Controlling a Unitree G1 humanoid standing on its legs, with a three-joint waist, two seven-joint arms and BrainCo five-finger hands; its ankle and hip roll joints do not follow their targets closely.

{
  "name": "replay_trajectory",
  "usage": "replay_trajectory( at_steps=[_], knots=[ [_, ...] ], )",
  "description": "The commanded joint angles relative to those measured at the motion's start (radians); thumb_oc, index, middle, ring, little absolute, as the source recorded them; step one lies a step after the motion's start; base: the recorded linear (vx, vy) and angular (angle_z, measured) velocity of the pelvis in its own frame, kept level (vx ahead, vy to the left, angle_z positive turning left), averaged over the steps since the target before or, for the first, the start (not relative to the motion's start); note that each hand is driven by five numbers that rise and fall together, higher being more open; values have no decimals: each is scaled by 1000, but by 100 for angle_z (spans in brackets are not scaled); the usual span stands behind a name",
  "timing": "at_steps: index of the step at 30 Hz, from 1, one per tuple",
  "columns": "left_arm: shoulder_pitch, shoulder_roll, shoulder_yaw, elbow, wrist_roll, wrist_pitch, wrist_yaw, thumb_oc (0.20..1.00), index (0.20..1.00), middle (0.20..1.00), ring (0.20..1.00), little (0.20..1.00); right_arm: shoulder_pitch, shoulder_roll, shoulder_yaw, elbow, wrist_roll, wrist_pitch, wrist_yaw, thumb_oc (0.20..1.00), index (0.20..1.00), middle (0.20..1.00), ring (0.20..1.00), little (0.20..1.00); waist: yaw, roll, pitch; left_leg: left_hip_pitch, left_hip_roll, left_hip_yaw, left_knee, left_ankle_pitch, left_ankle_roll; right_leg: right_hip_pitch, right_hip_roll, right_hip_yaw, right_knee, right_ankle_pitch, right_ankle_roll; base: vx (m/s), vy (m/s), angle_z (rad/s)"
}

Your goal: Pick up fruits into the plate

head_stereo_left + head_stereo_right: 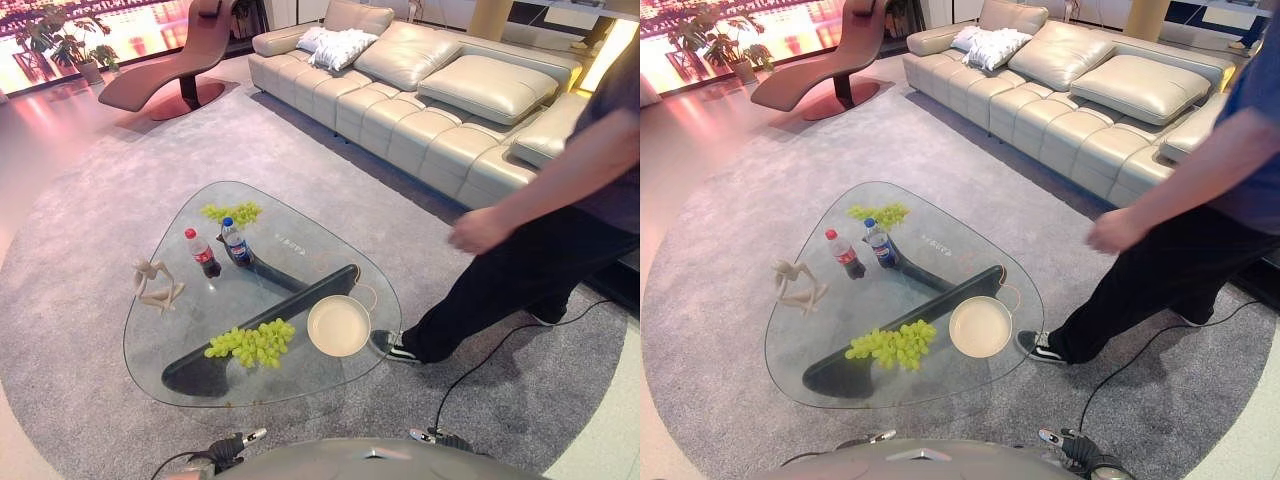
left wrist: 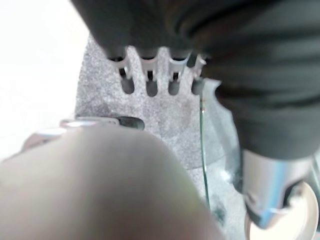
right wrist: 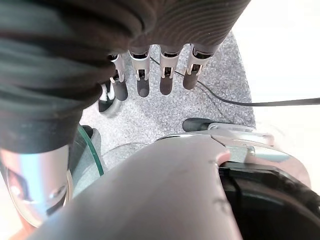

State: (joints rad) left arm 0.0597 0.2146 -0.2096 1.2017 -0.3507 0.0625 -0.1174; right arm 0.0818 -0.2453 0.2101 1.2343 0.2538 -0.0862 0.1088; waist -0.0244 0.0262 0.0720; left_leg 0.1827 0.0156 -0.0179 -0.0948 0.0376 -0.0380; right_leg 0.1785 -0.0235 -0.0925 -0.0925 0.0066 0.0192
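A bunch of green grapes (image 1: 252, 342) lies on the near part of the glass coffee table (image 1: 180, 355). Just right of it sits an empty cream plate (image 1: 339, 325). A second, smaller bunch of green grapes (image 1: 232, 212) lies at the table's far edge. My left hand (image 2: 148, 82) hangs low beside the near edge of the table, fingers straight and holding nothing. My right hand (image 3: 142, 80) hangs over the grey carpet, also with straight, empty fingers. Both hands are well short of the fruit.
Two small bottles, one red-capped (image 1: 203, 252) and one blue-capped (image 1: 236, 242), stand mid-table. A wooden figure (image 1: 156, 285) is at its left edge. A person (image 1: 540, 240) walks just right of the table. Beyond it stand a beige sofa (image 1: 420, 90) and a lounge chair (image 1: 170, 70).
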Motion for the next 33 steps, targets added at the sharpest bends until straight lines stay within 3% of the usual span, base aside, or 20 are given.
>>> replay_trajectory(
  at_steps=[1, 23, 33],
  knots=[
    [-64, -18, -44, 32, 23, -31, 6, 1000, 1000, 1000, 1000, 1000, -84, 27, 6, 36, 11, -10, -13, 1000, 1000, 1000, 1000, 1000, 17, -7, 52, 43, -58, 32, 8, -157, 63, -3, -25, 44, 53, -58, 44, 0, 0, 0],
    [-72, -21, -31, 56, 43, -1, 89, 1000, 1000, 1000, 1000, 1000, -78, 27, 11, 37, 5, -19, 1, 1000, 1000, 1000, 1000, 1000, 16, -18, 54, 31, -56, 32, 8, -153, 60, -10, -22, 47, 44, -49, 49, 0, 0, 0],
    [-89, -11, -56, 26, 128, -69, 176, 1000, 1000, 1000, 1000, 1000, -82, 20, 30, 30, 6, -16, -1, 1000, 1000, 1000, 1000, 1000, 15, -18, 73, 10, -52, 36, 8, -141, 57, -32, -18, 54, 47, -45, 50, 0, 0, 0]
  ],
)
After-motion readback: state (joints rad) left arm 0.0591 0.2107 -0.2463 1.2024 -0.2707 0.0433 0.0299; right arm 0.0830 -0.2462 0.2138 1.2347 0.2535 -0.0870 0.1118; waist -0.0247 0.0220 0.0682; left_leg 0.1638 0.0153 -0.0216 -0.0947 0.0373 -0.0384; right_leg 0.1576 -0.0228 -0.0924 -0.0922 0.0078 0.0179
